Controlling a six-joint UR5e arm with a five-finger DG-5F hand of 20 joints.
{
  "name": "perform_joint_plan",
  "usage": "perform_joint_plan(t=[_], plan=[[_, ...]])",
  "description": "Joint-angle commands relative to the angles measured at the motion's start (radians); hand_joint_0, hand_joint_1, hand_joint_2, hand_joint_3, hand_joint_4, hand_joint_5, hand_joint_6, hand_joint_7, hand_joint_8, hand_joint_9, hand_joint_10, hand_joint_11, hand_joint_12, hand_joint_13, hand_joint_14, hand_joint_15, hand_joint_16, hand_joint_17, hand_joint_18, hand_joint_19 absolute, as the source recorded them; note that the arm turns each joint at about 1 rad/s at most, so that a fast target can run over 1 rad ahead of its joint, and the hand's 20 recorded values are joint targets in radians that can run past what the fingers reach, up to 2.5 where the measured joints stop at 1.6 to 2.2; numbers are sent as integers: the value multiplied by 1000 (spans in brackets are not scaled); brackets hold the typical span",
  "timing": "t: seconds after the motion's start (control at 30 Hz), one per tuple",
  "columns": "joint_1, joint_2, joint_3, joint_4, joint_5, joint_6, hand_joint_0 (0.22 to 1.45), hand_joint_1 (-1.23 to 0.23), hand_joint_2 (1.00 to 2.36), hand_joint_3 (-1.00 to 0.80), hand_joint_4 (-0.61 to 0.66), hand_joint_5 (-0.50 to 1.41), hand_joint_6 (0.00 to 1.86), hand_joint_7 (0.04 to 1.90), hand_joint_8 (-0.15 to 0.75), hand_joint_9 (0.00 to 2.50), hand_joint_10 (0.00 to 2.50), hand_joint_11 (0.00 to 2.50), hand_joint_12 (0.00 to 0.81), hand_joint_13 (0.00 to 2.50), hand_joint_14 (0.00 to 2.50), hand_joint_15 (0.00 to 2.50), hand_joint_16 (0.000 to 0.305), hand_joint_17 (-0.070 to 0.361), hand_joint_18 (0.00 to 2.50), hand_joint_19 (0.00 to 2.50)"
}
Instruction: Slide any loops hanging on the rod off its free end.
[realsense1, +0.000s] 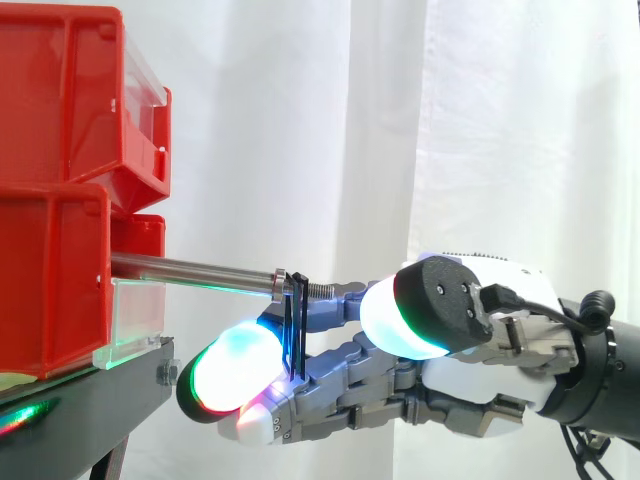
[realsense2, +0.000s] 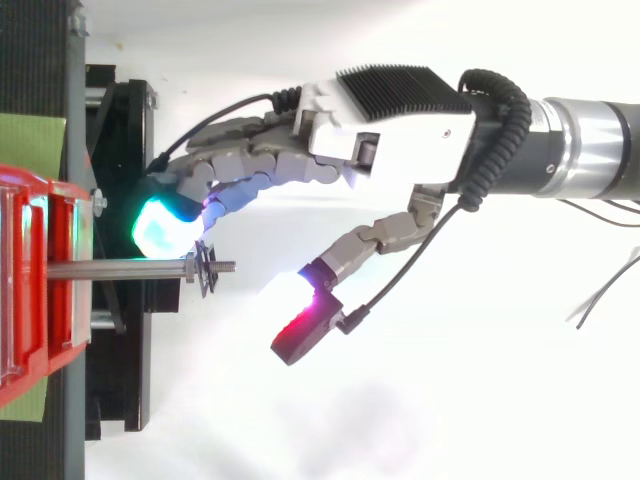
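**Side view**
- Red bins: stacked at the left on a black stand. The upper one has a clear front panel, and a clear panel also stands by the lower one. Their walls hide what is inside.
- Rod: bare steel, sticking out from the front of the lower bin toward the right. A nut sits near its threaded free end.
- Loop: thin and dark. It hangs straight down from the threaded part, just outside the nut and near the free end.
- My hand: it comes in from the right, below the rod's end. My fingers reach under the rod, and one glowing pad lies past the loop on the bin side. My thumb sits near the rod's tip. The loop hangs in front of my fingers, and I cannot tell whether it touches them.

**Top view**
- Bins: at the left edge, over the stand. Nothing inside them can be made out.
- Rod: runs level toward the right, with the nut and then the loop short of the tip.
- My hand: spread wide and holding nothing. My curved fingers end in a green-cyan pad just beside the rod at the nut. My thumb, glowing red, is on the rod's other side, well apart from it. The rod's free end lies between fingers and thumb.
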Motion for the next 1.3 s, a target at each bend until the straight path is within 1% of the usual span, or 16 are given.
perform_joint_plan(t=[0.0, 0.27, 0.37, 0.57, 0.77, 0.9, 0.93, 1.0, 1.1, 1.17, 1.27], plan=[[-2, -20, 25, -2, 0, 45, 532, -626, 1000, -500, 255, -169, 504, 1134, 262, 578, 3, 93, 278, 487, 0, 0, 44, 100, 415, 70], [-4, -20, 32, -3, -2, 40, 545, -632, 1000, -496, 252, -164, 504, 1173, 261, 586, 2, 97, 274, 494, 0, 0, 44, 98, 427, 76], [-4, -20, 32, -3, -2, 37, 559, -640, 1004, -459, 242, -162, 504, 1213, 259, 591, 3, 99, 271, 501, 0, 0, 43, 96, 430, 83], [1, -20, 32, -2, -2, 36, 575, -655, 1008, -415, 224, -157, 503, 1274, 261, 602, 3, 110, 264, 507, 0, 0, 42, 95, 441, 85], [1, -20, 32, 0, -2, 36, 579, -668, 1012, -372, 215, -150, 501, 1389, 260, 622, 4, 120, 262, 520, 0, 0, 42, 94, 456, 91], [1, -20, 32, 1, -11, 28, 580, -668, 1015, -333, 191, -148, 506, 1486, 260, 624, 4, 127, 261, 524, 0, 0, 42, 94, 461, 98], [0, -20, 32, 1, -17, 25, 584, -668, 1016, -315, 191, -156, 545, 1437, 261, 630, 4, 140, 261, 527, 0, 0, 42, 94, 464, 98], [0, -19, 32, 1, -23, 25, 586, -668, 1017, -293, 182, -165, 582, 1405, 261, 634, 4, 140, 259, 528, 0, 0, 42, 94, 468, 103], [-2, -20, 32, 1, -23, 25, 589, -667, 1019, -274, 172, -183, 662, 1316, 262, 639, 5, 155, 260, 531, 0, 0, 41, 93, 470, 102], [-2, -19, 32, 1, -25, 25, 588, -667, 1020, -271, 166, -188, 681, 1328, 262, 642, 5, 156, 259, 535, 0, 0, 41, 93, 475, 102], [-4, -19, 32, 3, -31, 25, 590, -669, 1019, -267, 153, -203, 738, 1265, 264, 645, 5, 159, 258, 541, 0, 0, 41, 93, 480, 99]])
